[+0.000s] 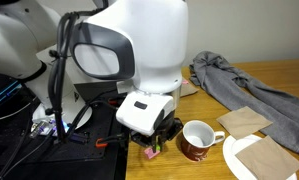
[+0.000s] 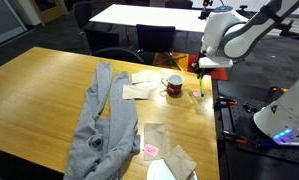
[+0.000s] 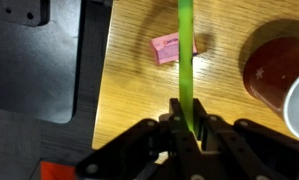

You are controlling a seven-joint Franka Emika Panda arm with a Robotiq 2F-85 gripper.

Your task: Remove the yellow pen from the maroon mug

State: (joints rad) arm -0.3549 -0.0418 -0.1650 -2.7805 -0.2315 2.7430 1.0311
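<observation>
Wrist view, jaws clamped on yellow pen [image 3: 186, 60], pink block [image 3: 167, 47] beside it, maroon mug [image 3: 272, 66] apart

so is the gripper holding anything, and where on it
The gripper is shut on the yellow pen, pinching it near one end; the rest sticks out in front, outside the maroon mug.

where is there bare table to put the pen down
Bare wood for the yellow pen lies between the pink eraser and the maroon mug, and the wide stretch beyond the grey cloth. Crowded: napkins beside the mug.
</observation>
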